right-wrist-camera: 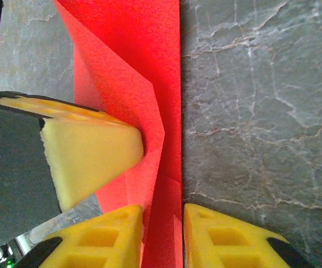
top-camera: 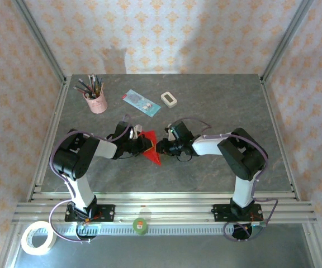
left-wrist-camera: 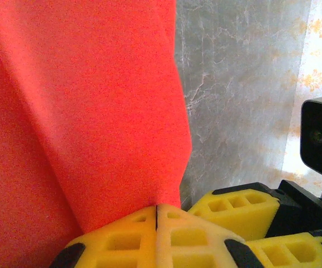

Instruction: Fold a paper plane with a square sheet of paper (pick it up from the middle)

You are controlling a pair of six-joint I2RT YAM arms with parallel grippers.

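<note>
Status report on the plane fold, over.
Left gripper shut on red paper. Right gripper open, straddling its folded edge. Pen cup, blue card far back, not obstructing.

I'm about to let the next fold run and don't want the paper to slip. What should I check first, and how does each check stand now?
1. Left hand clamped on the red paper: ok, its fingers are shut on it.
2. Right hand gripping the paper: not ok, its fingers stand apart, straddling it.
3. Hands free of each other: cannot tell, they sit very close.
4. Folds even: cannot tell, the views are too close.
5. Pen cup, blue card and white block out of the way: ok, all at the far side of the table.
</note>
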